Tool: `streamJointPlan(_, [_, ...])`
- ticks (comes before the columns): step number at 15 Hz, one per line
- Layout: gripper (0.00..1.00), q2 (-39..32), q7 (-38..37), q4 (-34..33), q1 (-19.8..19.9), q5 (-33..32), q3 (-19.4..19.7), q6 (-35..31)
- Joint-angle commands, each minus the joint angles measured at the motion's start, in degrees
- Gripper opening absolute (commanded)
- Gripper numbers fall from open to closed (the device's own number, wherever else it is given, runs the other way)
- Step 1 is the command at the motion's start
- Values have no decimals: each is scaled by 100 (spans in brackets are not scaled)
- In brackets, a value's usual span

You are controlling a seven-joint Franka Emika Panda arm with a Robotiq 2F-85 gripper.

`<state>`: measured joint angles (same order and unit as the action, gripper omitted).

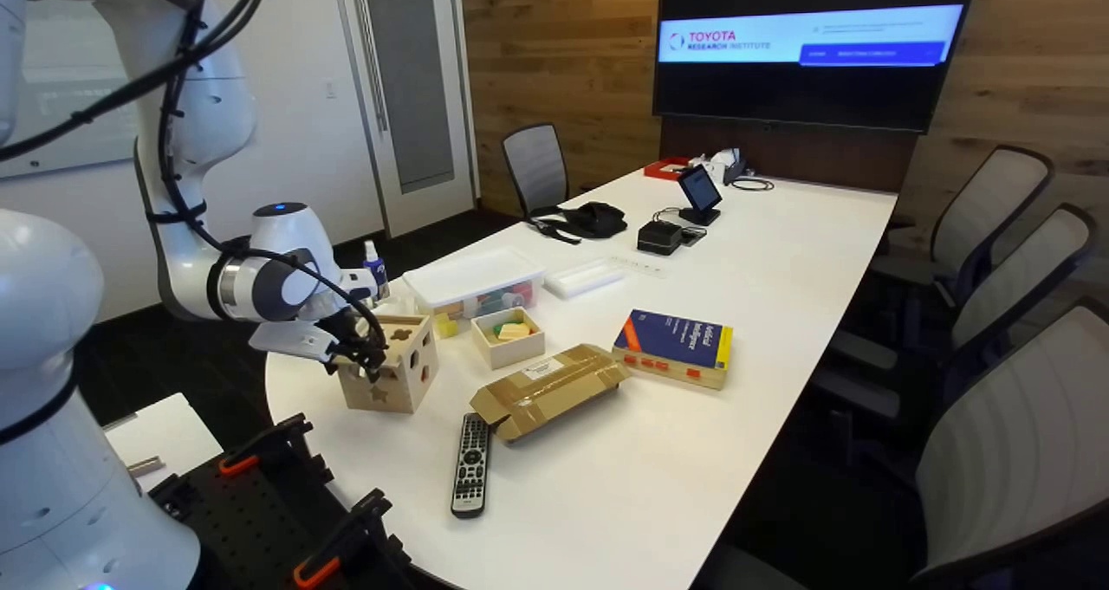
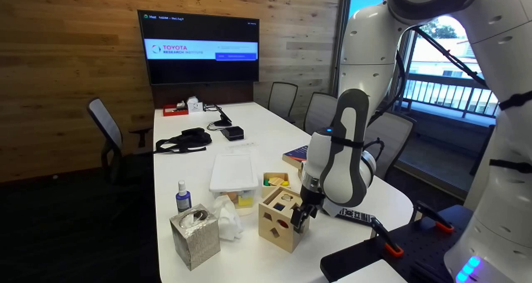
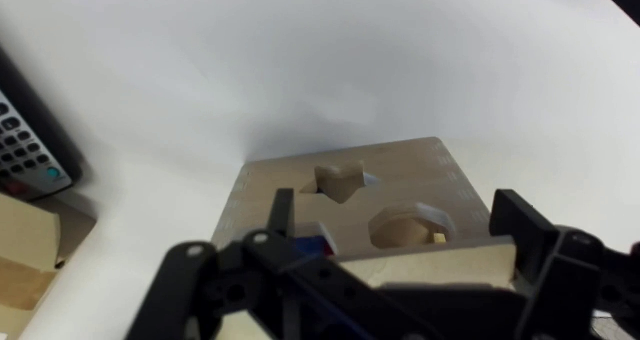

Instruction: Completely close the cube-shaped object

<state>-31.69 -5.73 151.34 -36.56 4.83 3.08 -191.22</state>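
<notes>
The cube [image 2: 276, 224] stands on the white table [image 1: 589, 486], close to its rounded end. The gripper [image 3: 395, 202] is at the upper part of the cube; in the wrist view its jaws are spread wide, and the star-holed side is seen between them. Whether they touch the wood, I cannot tell. Near the cube are the pale box [image 1: 511, 356] with coloured blocks [image 1: 515, 331] and the flat box [image 1: 554, 389], with the remote [image 1: 470, 464] just beside the latter. A crumpled tissue [image 2: 228, 220] lies between the cube and the tissue box [image 2: 199, 241].
</notes>
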Motion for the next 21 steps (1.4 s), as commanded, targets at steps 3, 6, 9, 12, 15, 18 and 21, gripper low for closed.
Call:
streamJointPlan(3, [100,112,394,78,-66,20,69,-212])
streamJointPlan(6, [100,194,538,99,-150,37,149,-126])
streamJointPlan(9, [100,211,667,110,-85,-19,149,-166])
streamJointPlan(12, [100,176,857,100,9,-118,120,-235])
streamJointPlan(15, [100,164,1143,109,316,-364,-49,-443])
streamJointPlan(18, [100,171,1325,128,608,-642,-180,-603])
streamJointPlan(21, [100,208,1427,186,853,-763,-295,-657])
